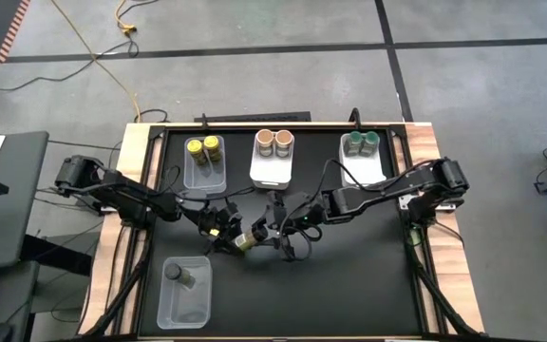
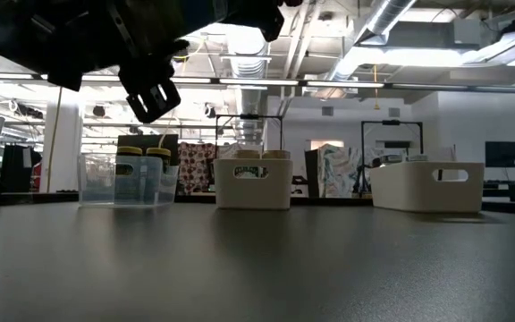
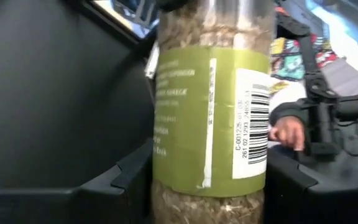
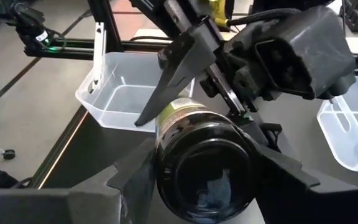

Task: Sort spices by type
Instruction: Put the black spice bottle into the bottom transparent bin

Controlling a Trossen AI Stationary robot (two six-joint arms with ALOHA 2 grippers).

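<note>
— Between the two grippers, near the middle of the black table [image 1: 368,275], what is held?

— One spice jar [image 1: 247,243] with a green label and a barcode, lying on its side above the mat. The left gripper [image 1: 222,231] has its fingers pressed on the jar's sides; in the left wrist view the jar [image 3: 210,112] fills the gap between them, flaky dried herbs showing through the clear wall. The right gripper [image 1: 272,231] clamps the same jar from the other end, its dark cap [image 4: 207,171] facing the right wrist camera between that arm's fingers.

— And the other spices?

— Two yellow-topped jars [image 1: 203,145] stand in the clear bin [image 1: 204,171] at the table's far left. Two tan-brown-topped jars [image 1: 274,141] stand in the white bin [image 1: 273,171] in the middle of the far edge. Two green-topped jars [image 1: 364,142] stand in the white bin [image 1: 366,169] at the far right. One dark grey-topped jar [image 1: 175,273] stands in the clear bin [image 1: 186,302] at the near left corner.

— Does the low view add anything?

— Only the three far bins in a row, with the yellow tops [image 2: 141,153] showing through the clear one, the edge of another clear bin at the far left, and a dark gripper hanging at upper left; which arm it is cannot be told.
</note>
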